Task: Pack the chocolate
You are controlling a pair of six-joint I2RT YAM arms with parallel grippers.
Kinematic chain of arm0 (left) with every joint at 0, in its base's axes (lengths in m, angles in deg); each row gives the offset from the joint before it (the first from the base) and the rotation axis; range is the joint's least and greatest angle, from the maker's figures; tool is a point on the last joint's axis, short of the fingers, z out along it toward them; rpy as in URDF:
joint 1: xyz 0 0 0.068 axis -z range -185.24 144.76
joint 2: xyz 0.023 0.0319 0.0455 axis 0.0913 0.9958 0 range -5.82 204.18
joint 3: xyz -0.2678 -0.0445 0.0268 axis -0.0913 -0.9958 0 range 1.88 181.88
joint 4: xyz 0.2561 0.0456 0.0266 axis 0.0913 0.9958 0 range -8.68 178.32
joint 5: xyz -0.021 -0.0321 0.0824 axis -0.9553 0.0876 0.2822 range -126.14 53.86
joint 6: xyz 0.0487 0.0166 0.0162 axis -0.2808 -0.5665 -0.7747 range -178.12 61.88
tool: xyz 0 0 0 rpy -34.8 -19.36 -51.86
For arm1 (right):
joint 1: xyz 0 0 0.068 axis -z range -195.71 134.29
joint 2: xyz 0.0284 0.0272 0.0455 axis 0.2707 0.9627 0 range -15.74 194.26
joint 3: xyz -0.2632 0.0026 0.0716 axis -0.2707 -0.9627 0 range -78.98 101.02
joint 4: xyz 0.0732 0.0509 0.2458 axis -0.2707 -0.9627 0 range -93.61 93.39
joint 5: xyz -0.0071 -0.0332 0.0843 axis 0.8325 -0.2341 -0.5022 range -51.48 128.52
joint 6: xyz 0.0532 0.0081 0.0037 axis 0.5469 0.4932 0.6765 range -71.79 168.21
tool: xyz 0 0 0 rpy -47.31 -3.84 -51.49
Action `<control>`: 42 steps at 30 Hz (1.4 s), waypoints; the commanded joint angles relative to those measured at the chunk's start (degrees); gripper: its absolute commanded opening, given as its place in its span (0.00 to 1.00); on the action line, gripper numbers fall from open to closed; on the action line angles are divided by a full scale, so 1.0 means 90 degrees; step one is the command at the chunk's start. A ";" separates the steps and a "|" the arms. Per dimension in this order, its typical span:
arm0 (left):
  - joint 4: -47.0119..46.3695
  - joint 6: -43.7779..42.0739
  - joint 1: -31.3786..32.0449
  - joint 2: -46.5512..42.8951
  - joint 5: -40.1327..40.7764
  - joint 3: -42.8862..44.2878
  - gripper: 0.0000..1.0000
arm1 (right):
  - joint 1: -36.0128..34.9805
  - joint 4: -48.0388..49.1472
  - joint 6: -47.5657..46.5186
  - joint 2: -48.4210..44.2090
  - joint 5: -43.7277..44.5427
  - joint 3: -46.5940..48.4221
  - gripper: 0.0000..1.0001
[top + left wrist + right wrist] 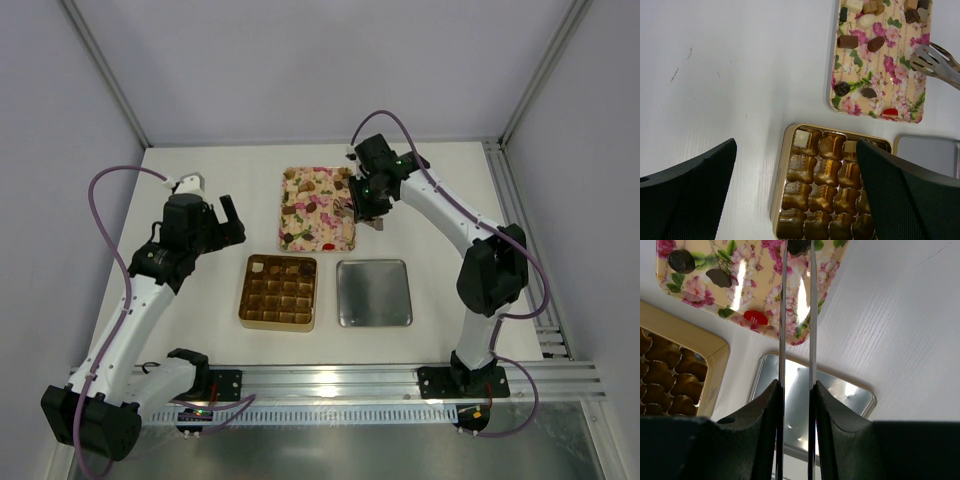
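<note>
Our left arm rises from its base at the near edge, forearm leaning forward and inward. Our left claw (222, 220) hangs above the surface, pointing slantwise to the right, with its two fingers (690, 192) spread wide and nothing between them. Our right arm stands tall from its base, then extends far forward and toward the left, wrist bent downward. Our right claw (796, 385) is clamped on the two blades of metal tongs (782, 315), one finger pressing each side.
</note>
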State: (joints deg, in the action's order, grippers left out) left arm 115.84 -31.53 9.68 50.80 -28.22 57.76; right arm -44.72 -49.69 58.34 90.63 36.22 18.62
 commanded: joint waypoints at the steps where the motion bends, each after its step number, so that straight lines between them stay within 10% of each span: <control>1: -0.0086 -0.0005 -0.0007 -0.0070 0.0057 0.0022 1.00 | 0.0011 0.0058 0.0076 -0.0383 -0.0095 0.0259 0.32; 42: -0.0047 0.0014 -0.0007 -0.0090 0.0106 0.0022 1.00 | -0.3807 0.0077 0.1130 -0.0403 0.0090 0.0406 0.32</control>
State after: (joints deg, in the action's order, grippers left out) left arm 115.88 -31.53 9.68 50.80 -27.94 57.76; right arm -78.36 -51.11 67.26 86.67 36.07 21.62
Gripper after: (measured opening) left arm 0.996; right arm 0.334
